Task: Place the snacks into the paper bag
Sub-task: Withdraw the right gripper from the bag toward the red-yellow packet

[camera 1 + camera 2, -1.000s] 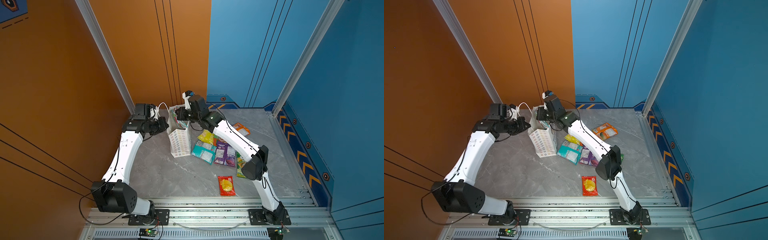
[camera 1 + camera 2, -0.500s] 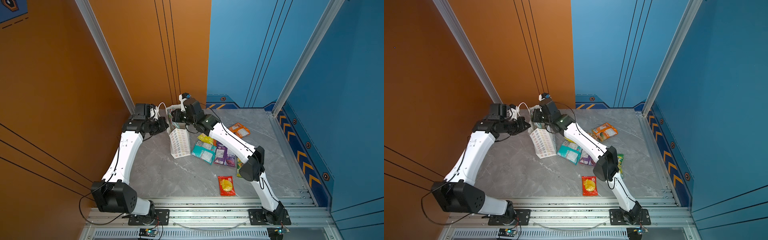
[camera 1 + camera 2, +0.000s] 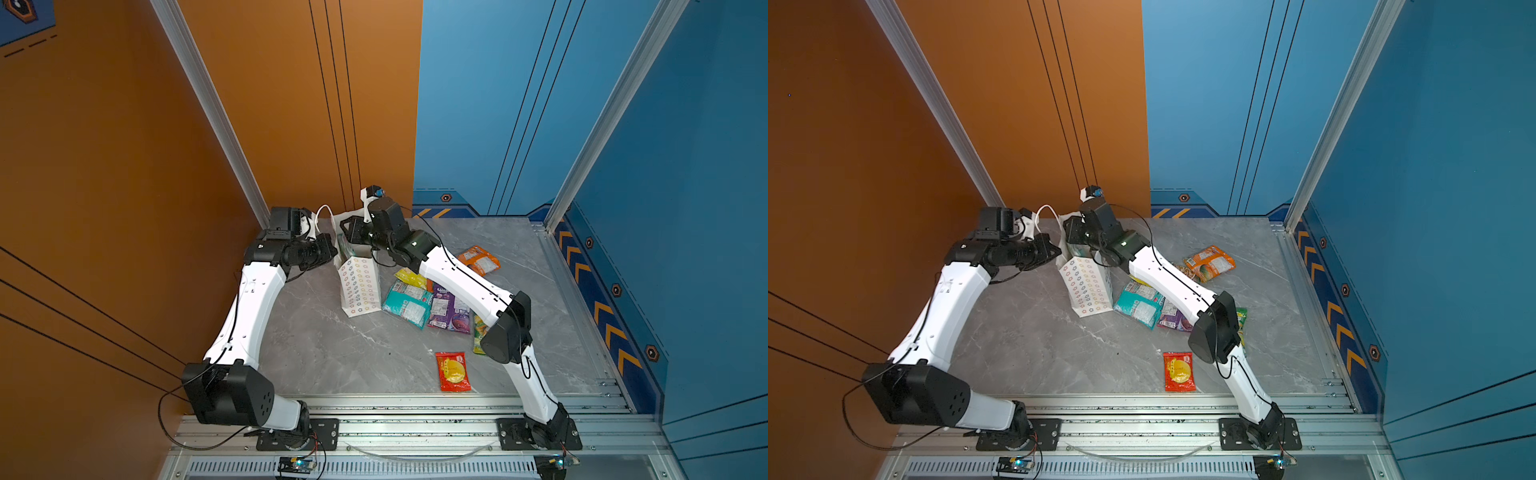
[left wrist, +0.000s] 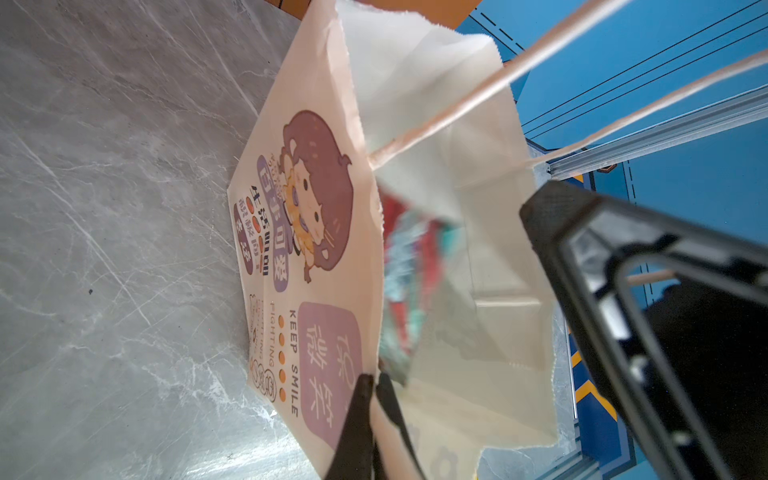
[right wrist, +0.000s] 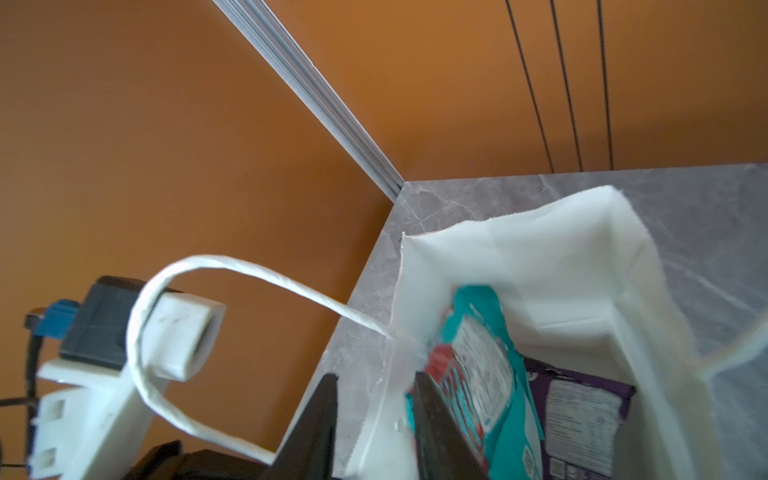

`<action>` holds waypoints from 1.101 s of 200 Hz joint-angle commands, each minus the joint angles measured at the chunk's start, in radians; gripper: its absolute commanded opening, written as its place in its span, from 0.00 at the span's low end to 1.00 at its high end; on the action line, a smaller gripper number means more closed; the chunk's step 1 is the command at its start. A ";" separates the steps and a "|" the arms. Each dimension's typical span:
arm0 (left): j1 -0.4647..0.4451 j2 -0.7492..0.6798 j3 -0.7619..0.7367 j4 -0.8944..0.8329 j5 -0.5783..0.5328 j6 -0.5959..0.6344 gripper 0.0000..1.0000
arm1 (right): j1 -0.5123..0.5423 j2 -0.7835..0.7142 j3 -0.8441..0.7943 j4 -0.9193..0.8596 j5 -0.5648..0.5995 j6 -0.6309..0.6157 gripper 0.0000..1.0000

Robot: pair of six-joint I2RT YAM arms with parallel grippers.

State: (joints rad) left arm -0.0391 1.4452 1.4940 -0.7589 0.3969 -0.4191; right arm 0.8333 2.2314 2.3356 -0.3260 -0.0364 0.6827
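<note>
Right now your L gripper (image 4: 374,380) is pinched shut on the paper bag (image 3: 359,286) rim, bag standing near the back-left corner. Your R gripper (image 5: 374,376) has jaws parted, above the bag's open mouth, clamping nothing; a teal packet (image 5: 478,374) & purple packet (image 5: 582,409) sit inside. Out on the tabletop (image 3: 353,353): red packet (image 3: 453,371) alone up front, orange packet (image 3: 478,259) toward the back, more snacks (image 3: 407,303) btwn, by the R arm.
</note>
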 commanded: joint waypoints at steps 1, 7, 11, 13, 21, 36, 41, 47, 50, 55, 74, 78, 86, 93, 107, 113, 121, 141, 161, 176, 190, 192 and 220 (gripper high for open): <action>-0.005 -0.023 -0.012 -0.013 0.018 -0.003 0.00 | -0.027 -0.111 -0.105 0.102 0.047 0.008 0.43; -0.005 -0.025 -0.012 -0.013 0.020 -0.001 0.00 | -0.034 -0.132 -0.131 0.117 0.048 0.007 0.44; -0.004 -0.025 -0.014 -0.013 0.020 -0.001 0.00 | -0.039 -0.146 -0.149 0.125 0.049 0.008 0.44; -0.004 -0.025 -0.014 -0.013 0.020 -0.001 0.00 | -0.040 -0.149 -0.158 0.129 0.049 0.008 0.44; -0.004 -0.026 -0.014 -0.013 0.019 -0.001 0.00 | -0.047 -0.192 -0.192 0.147 0.046 0.005 0.45; -0.002 -0.025 -0.015 -0.013 0.019 -0.002 0.00 | -0.057 -0.245 -0.249 0.173 0.037 -0.006 0.45; -0.002 -0.025 -0.015 -0.012 0.020 -0.001 0.00 | -0.059 -0.262 -0.267 0.177 0.035 -0.014 0.45; -0.002 -0.025 -0.015 -0.013 0.020 -0.001 0.00 | -0.062 -0.283 -0.285 0.177 0.029 -0.025 0.45; -0.002 -0.025 -0.014 -0.013 0.020 -0.001 0.00 | -0.061 -0.289 -0.291 0.176 0.027 -0.028 0.45; -0.002 -0.024 -0.014 -0.012 0.020 -0.001 0.00 | -0.063 -0.309 -0.309 0.169 0.021 -0.043 0.45; -0.001 -0.024 -0.014 -0.013 0.022 -0.001 0.00 | -0.074 -0.384 -0.397 0.160 -0.002 -0.073 0.46; -0.001 -0.022 -0.014 -0.013 0.021 -0.001 0.00 | -0.077 -0.401 -0.424 0.164 -0.006 -0.077 0.47; -0.001 -0.024 -0.013 -0.013 0.021 0.000 0.00 | -0.085 -0.446 -0.483 0.171 -0.011 -0.081 0.47; 0.000 -0.023 -0.013 -0.013 0.021 0.000 0.00 | -0.095 -0.480 -0.545 0.178 -0.010 -0.085 0.47; 0.001 -0.025 -0.015 -0.013 0.021 0.000 0.00 | -0.112 -0.561 -0.671 0.184 0.014 -0.095 0.50; 0.001 -0.025 -0.016 -0.013 0.022 0.000 0.00 | -0.121 -0.593 -0.718 0.182 0.025 -0.101 0.51; 0.001 -0.026 -0.019 -0.012 0.022 0.001 0.00 | -0.125 -0.637 -0.774 0.175 0.036 -0.104 0.52; 0.001 -0.023 -0.021 -0.012 0.021 0.002 0.00 | -0.190 -0.735 -0.920 0.145 0.049 -0.096 0.54; 0.000 -0.023 -0.021 -0.012 0.021 0.005 0.00 | -0.237 -0.823 -1.063 0.113 0.056 -0.084 0.59; 0.001 -0.026 -0.021 -0.012 0.021 0.007 0.00 | -0.279 -0.884 -1.166 0.087 0.043 -0.072 0.67; 0.002 -0.029 -0.021 -0.013 0.021 0.009 0.00 | -0.328 -0.929 -1.254 0.070 0.007 -0.054 0.75; 0.002 -0.031 -0.021 -0.013 0.022 0.009 0.00 | -0.334 -0.935 -1.266 0.068 0.002 -0.051 0.76; 0.002 -0.033 -0.020 -0.013 0.024 0.009 0.00 | -0.387 -0.997 -1.366 -0.028 -0.046 -0.050 0.83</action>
State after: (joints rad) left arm -0.0387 1.4380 1.4868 -0.7589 0.3973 -0.4187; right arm 0.4770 1.2873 1.0286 -0.2440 -0.0376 0.6273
